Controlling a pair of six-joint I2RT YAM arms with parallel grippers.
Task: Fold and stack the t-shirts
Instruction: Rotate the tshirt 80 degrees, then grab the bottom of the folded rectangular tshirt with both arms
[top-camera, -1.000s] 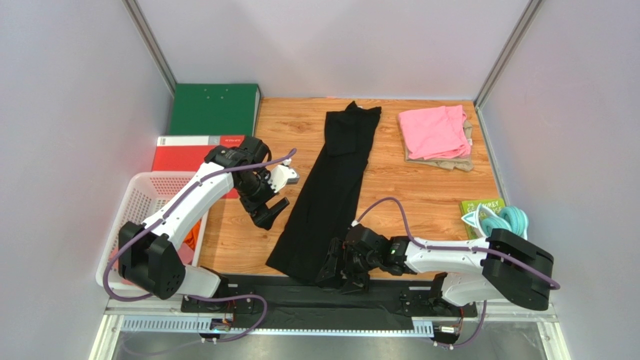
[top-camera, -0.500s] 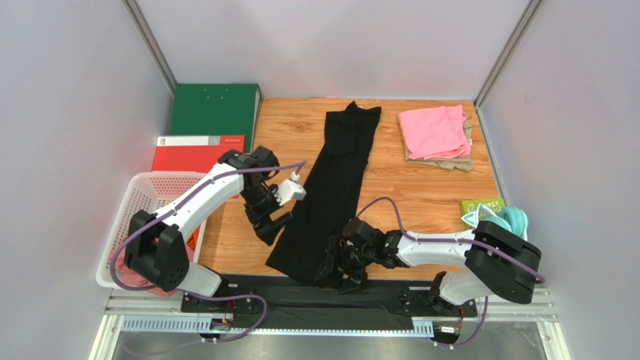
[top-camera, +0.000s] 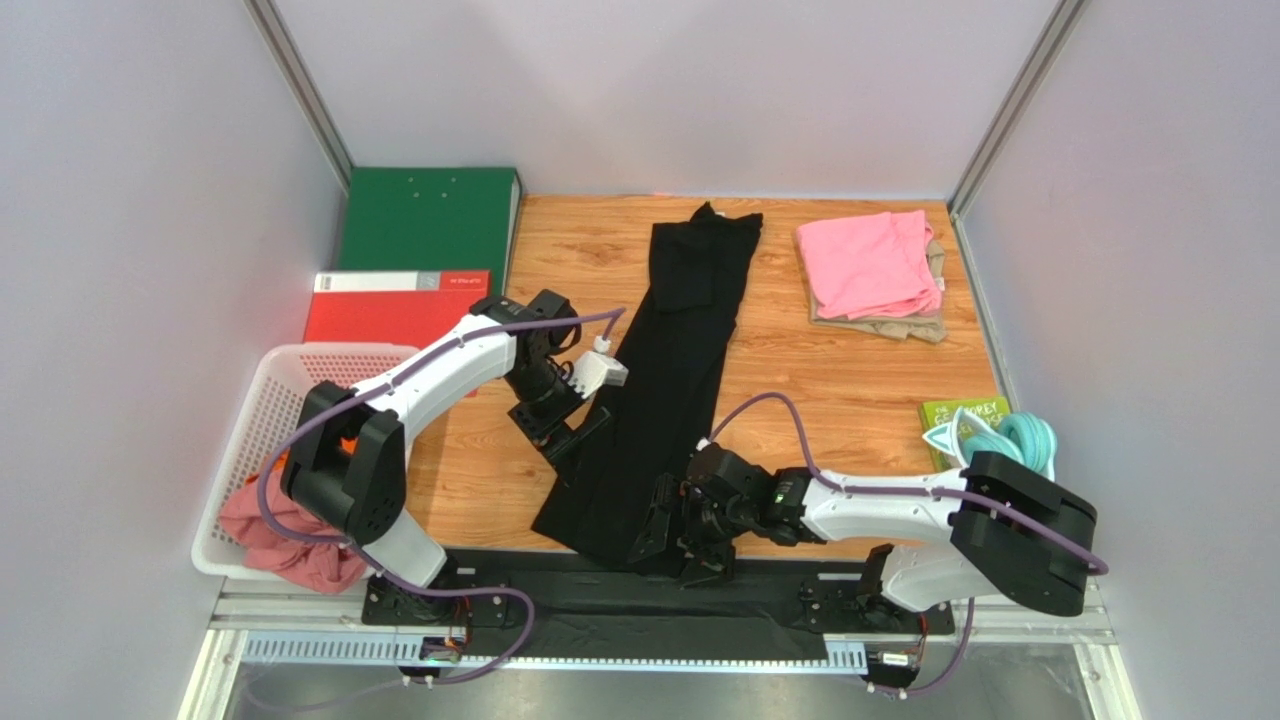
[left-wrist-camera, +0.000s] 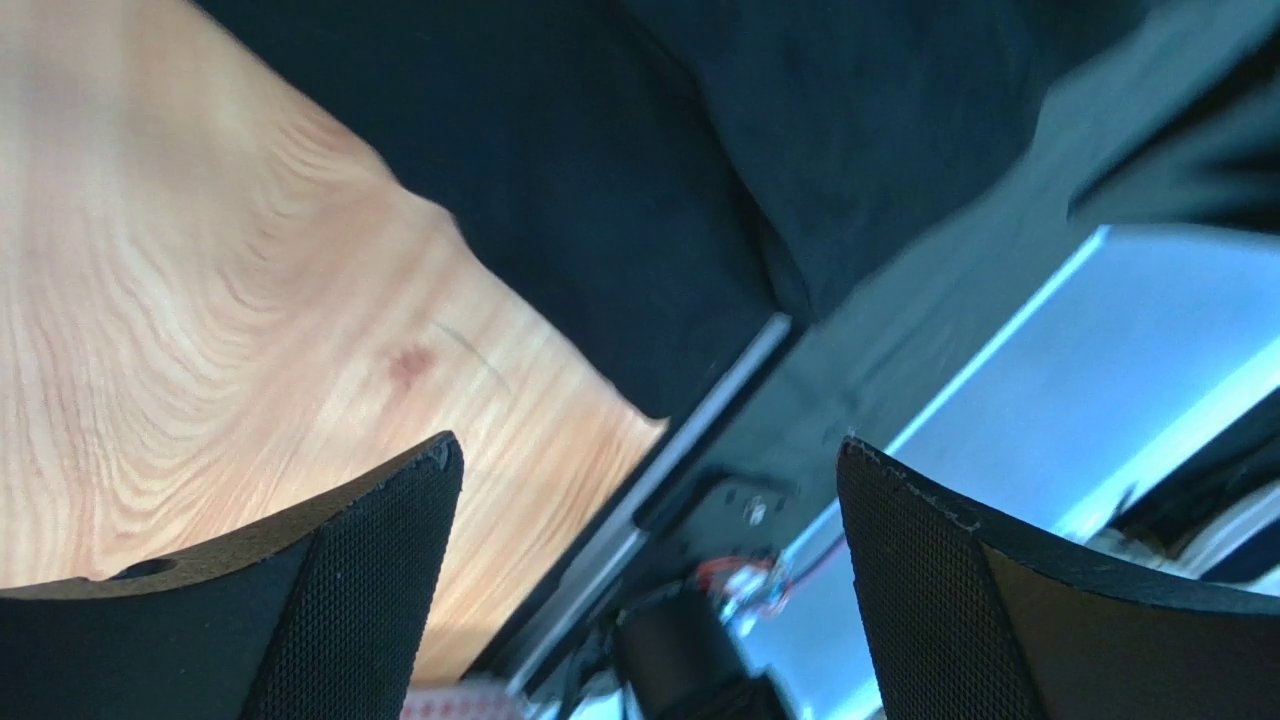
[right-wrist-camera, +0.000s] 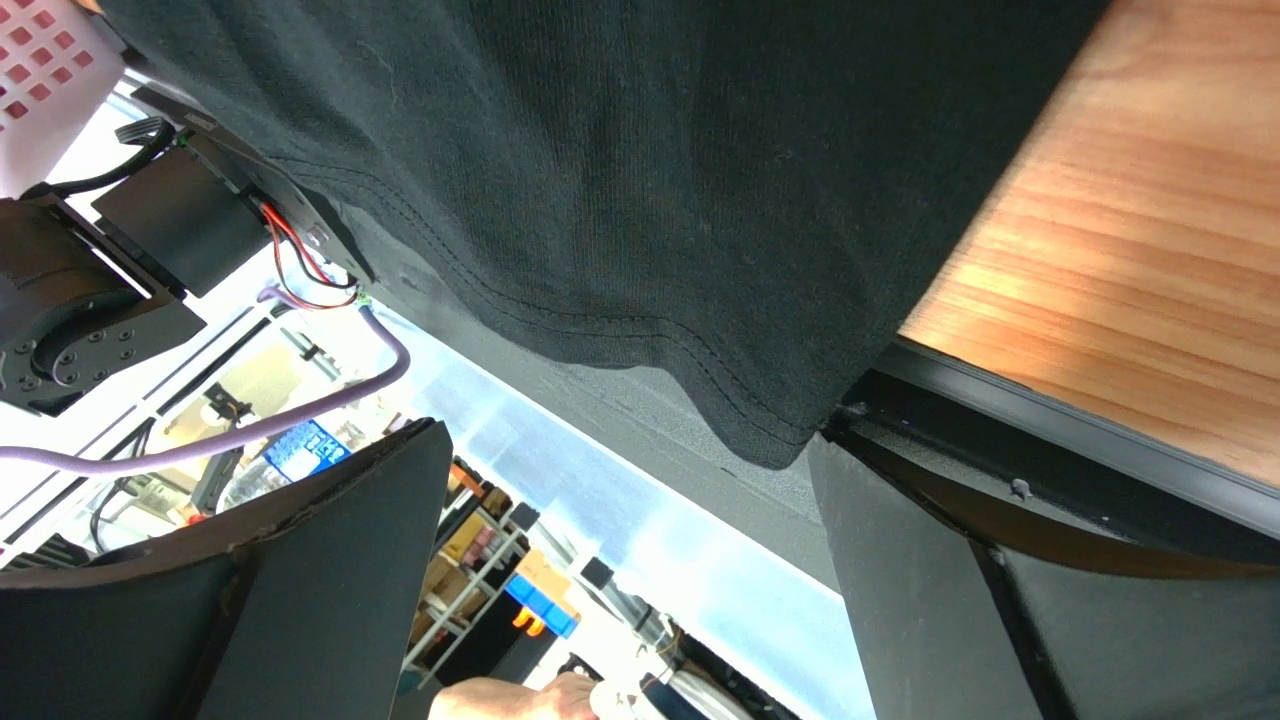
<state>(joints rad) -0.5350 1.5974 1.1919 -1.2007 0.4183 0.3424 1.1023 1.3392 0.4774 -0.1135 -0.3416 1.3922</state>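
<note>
1. While the right gripper (top-camera: 684, 549) hangs wide open over the near end of the black t-shirt (top-camera: 661, 375), the left gripper (top-camera: 576, 432) has slid in from the side to the shirt's left edge.
2. The left gripper is wide open too and holds nothing.
3. The black t-shirt lies on the table (top-camera: 842, 398) as a long thin strip, with its near hem just over the edge.
4. I think both can now pinch that end and fold it away.
5. The pink shirt (top-camera: 869, 263) sits folded on the beige shirt (top-camera: 920, 327), far right.
</note>
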